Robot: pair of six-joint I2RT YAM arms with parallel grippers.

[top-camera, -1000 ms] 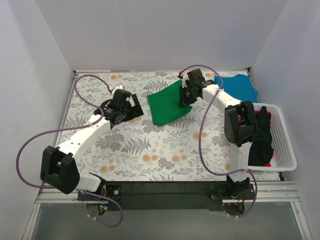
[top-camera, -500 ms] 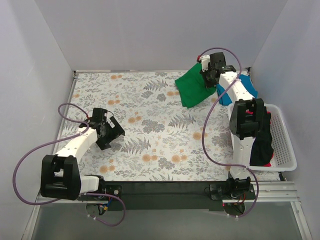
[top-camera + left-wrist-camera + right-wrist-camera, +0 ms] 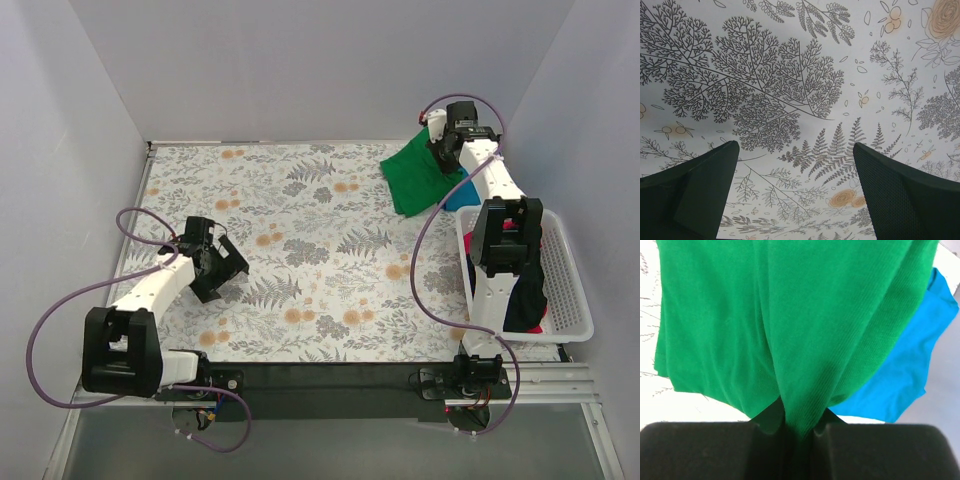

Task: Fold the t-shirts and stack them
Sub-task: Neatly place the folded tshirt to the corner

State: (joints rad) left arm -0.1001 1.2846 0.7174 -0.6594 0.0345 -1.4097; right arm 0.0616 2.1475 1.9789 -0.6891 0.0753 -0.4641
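We look down on a table spread with a floral-patterned cloth (image 3: pixel 300 260), walled in by plain white panels, and we judge the task to be somewhere in its middle. The green t-shirt (image 3: pixel 415 180) sits at the far right corner, already gathered into a compact folded shape, and the right gripper (image 3: pixel 447 150) has its fingers closed tight on a bunch of that fabric. In the right wrist view the cloth hangs away from the jaws in long soft creases. Partly under it lies the teal-blue t-shirt (image 3: pixel 910 375), flat and apparently folded, so we take this as the green one being laid on top to start the stack – whether it rests fully yet we cannot tell. The left gripper (image 3: pixel 215 265) hovers low over the near left part of the cloth, its fingers spread wide and holding nothing. What is left, by our reckoning, is in the white basket (image 3: pixel 570 300) at the right edge: a black shirt (image 3: pixel 525 285) and a red-pink one (image 3: pixel 535 328) lie crumpled there, unfolded.
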